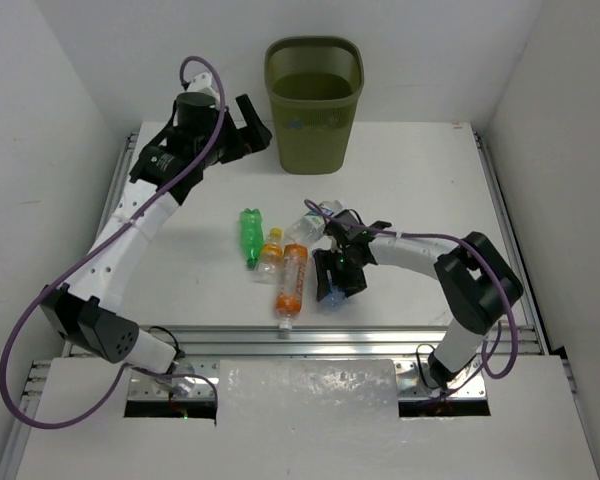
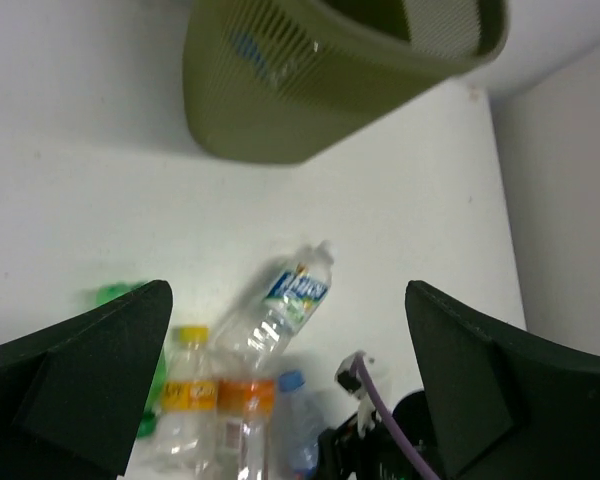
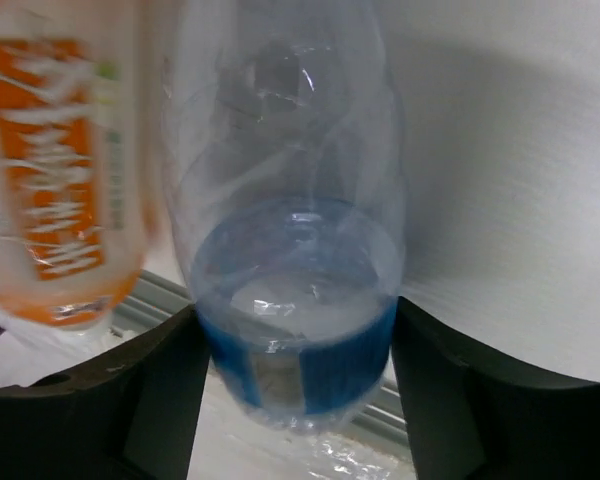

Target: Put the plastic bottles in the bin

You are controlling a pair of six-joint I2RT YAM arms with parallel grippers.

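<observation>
The olive-green bin (image 1: 313, 140) stands at the back of the table and shows in the left wrist view (image 2: 270, 100). My left gripper (image 1: 252, 125) is open and empty, raised just left of the bin. In mid-table lie a green bottle (image 1: 249, 235), a small clear yellow-capped bottle (image 1: 270, 255), an orange bottle (image 1: 291, 280) and a clear bottle with a blue-white label (image 1: 315, 218). My right gripper (image 1: 338, 272) is shut on a clear blue-banded bottle (image 3: 290, 200), fingers touching both its sides (image 3: 298, 320). The orange bottle (image 3: 65, 200) lies just left of it.
Metal rails (image 1: 310, 335) run along the table's near edge, close to the held bottle. White walls close in both sides. My right arm's purple cable (image 2: 375, 400) lies beside the bottle cluster.
</observation>
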